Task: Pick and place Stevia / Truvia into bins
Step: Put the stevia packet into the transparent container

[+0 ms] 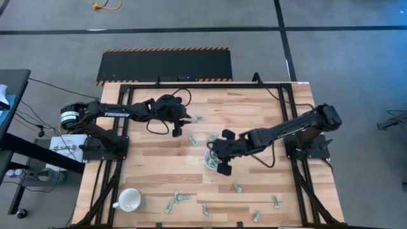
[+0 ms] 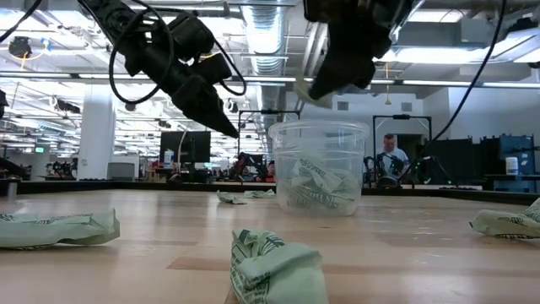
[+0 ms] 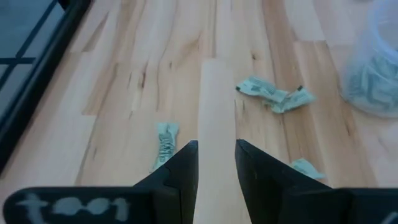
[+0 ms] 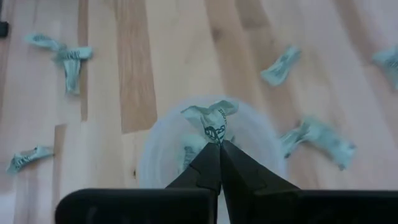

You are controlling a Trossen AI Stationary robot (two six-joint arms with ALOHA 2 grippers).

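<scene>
Right gripper (image 4: 219, 144), clenched on a Stevia sachet (image 4: 210, 117), hangs straight over the clear cup (image 4: 155, 149) — release drops it in — left gripper (image 3: 216, 155) waits parted nearby

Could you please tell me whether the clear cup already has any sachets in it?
Yes, partly filled: several sachets lie in the clear cup, while the right gripper holds another above its mouth.

Your right hand (image 4: 219, 146) hangs right over the cup (image 2: 319, 166), pinching a sachet (image 4: 210, 118), so the cup's mouth is blocked from above. Your left hand (image 1: 177, 131) has a few sachets below it. Loose sachets (image 1: 177, 198) and a mug (image 1: 129, 200) clutter the near edge.
</scene>
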